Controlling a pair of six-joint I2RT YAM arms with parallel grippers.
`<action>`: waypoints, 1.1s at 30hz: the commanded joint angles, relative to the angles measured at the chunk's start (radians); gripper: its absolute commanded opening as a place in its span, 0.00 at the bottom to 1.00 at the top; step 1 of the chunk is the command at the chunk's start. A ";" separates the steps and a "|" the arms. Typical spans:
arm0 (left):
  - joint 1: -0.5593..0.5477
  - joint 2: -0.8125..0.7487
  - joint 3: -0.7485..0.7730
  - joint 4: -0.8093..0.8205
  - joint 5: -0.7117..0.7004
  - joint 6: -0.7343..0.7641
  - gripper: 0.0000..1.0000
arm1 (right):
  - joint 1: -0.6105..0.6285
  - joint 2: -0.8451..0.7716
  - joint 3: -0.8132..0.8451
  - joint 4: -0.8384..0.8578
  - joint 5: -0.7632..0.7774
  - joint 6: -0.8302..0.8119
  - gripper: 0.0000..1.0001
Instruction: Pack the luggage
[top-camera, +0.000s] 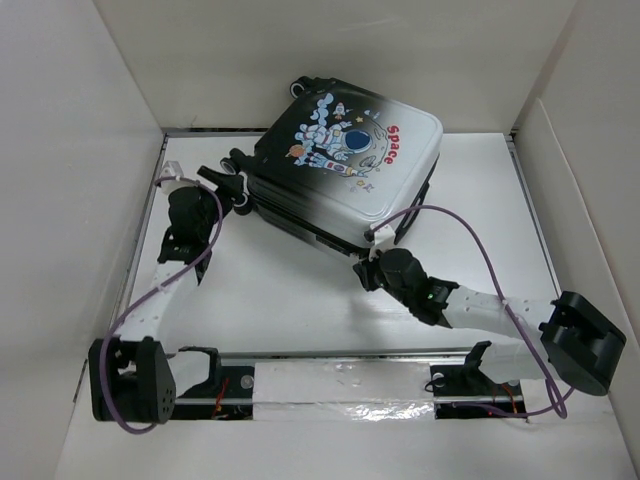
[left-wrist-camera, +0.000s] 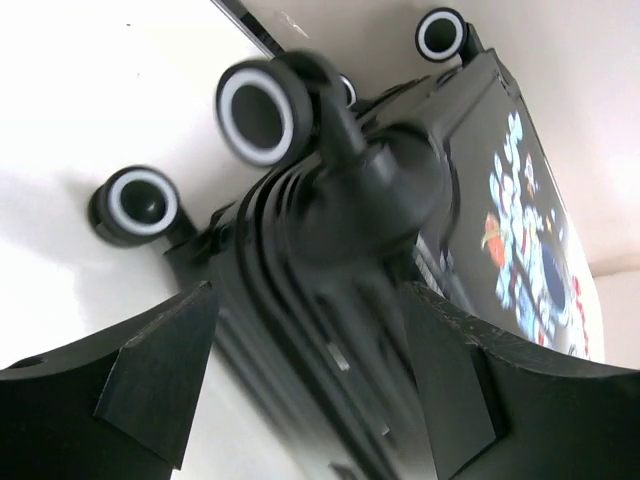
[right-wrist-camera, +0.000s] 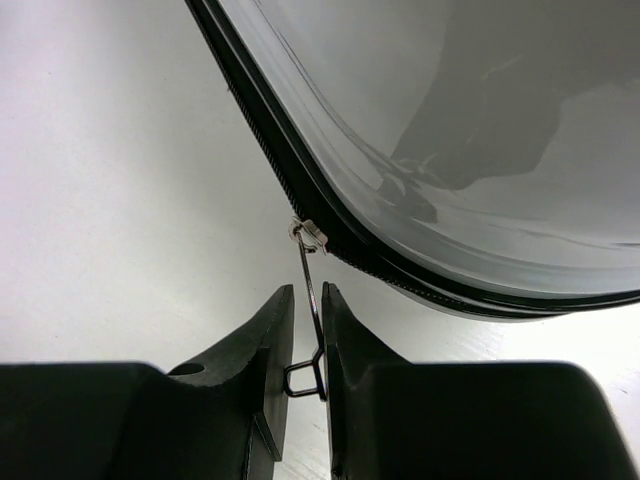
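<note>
The luggage (top-camera: 345, 165) lies flat and closed on the white table, astronaut and red "Space" print facing up, wheels (top-camera: 236, 158) toward the back left. My left gripper (top-camera: 228, 192) is at its wheeled left corner. In the left wrist view it stands open (left-wrist-camera: 310, 300), its fingers on either side of the black ribbed edge (left-wrist-camera: 300, 250) below a wheel (left-wrist-camera: 255, 112), without touching it. My right gripper (top-camera: 373, 252) is at the near corner. In the right wrist view it is shut (right-wrist-camera: 308, 297) on the thin metal zipper pull (right-wrist-camera: 305, 262), which hangs from the zip seam (right-wrist-camera: 330, 245).
White walls (top-camera: 80, 200) close in the table on the left, back and right. Purple cables (top-camera: 480, 250) loop over both arms. A foil-taped strip (top-camera: 340, 385) runs along the near edge between the arm bases. Another wheel (left-wrist-camera: 140, 203) is on the luggage's back corner.
</note>
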 joint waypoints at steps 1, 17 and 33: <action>0.009 0.084 0.125 0.030 0.060 -0.039 0.72 | 0.013 0.006 0.001 0.093 -0.110 -0.007 0.00; 0.037 0.483 0.509 -0.096 0.046 0.028 0.72 | 0.013 -0.002 -0.012 0.098 -0.119 -0.011 0.00; 0.057 0.613 0.570 0.035 0.066 -0.042 0.69 | 0.022 -0.011 -0.035 0.115 -0.142 -0.010 0.00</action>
